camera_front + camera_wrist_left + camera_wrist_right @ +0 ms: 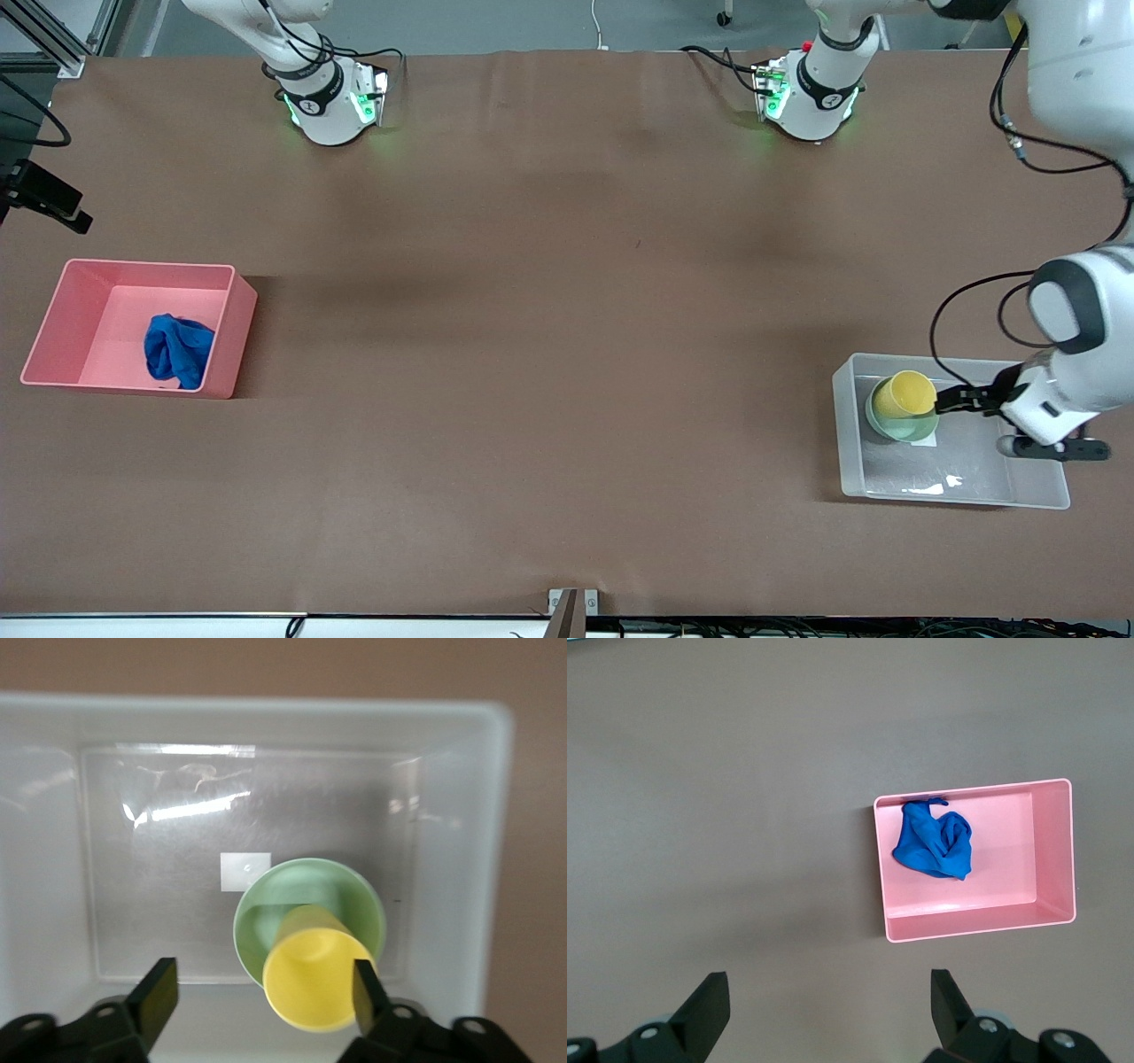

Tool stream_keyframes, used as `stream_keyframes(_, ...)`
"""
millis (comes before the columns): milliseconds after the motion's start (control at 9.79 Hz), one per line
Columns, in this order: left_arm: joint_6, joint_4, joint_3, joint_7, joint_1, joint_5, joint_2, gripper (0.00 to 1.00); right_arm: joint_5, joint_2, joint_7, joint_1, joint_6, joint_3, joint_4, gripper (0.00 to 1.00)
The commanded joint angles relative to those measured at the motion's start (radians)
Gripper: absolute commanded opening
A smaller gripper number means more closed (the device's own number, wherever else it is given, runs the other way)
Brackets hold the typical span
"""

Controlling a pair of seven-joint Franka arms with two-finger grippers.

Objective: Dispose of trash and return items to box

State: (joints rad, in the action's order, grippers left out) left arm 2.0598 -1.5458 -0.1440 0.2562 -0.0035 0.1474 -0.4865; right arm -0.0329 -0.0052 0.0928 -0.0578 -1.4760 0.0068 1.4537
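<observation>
A big brown table [549, 354] holds everything. A pink bin [226, 346] sits on it at the right arm's end, and a clear box [952, 492] sits on it at the left arm's end, a bit nearer the front camera. The two robot bases [332, 111] stand along its top edge.

The left arm is rising from its base at about one o'clock in the front view, arching off the frame and coming back in at about four o'clock, its wrist bending low so that the left gripper [946, 400] is pointing straight down. Its two black fingers [158, 994] are standing wide apart, gripping nothing. The right arm is waiting, only its base at about eleven o'clock and its gripper at the left edge showing in the front view, and the right gripper [824, 1005] is hanging high above the desk, facing straight down with its fingers [709, 1010] spread wide and empty.
</observation>
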Motion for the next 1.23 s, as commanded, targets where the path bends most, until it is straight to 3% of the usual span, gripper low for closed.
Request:
stream_keyframes(0,-0.056,-0.139,0.043,-0.032,0.000,-0.023,0.194,1.00,0.005,0.002,-0.008,-0.008,0.003,0.005,-0.009,1.00)
stream_keyframes(204,-0.072,-0.273,0.156,-0.145,0.042,-0.089,0.381,1.00,0.005,0.002,-0.008,-0.008,0.002,0.005,-0.009,1.00)
stream_keyframes(511,-0.240,-0.266,0.188,-0.175,0.050,-0.091,0.552,1.00,0.005,0.002,-0.008,-0.008,0.002,0.005,-0.009,1.00)
stream_keyframes(613,-0.272,-0.199,0.196,-0.182,0.050,-0.092,0.548,1.00,0.005,0.001,-0.008,-0.008,0.002,0.005,-0.009,1.00)
stream_keyframes(920,-0.546,0.104,0.205,-0.187,0.028,-0.127,0.470,1.00,0.005,0.002,-0.008,-0.010,0.000,0.005,-0.009,1.00)
stream_keyframes(1124,-0.651,0.177,0.198,-0.202,-0.009,-0.154,0.448,1.00,0.007,0.002,-0.008,-0.010,0.000,0.005,-0.009,1.00)
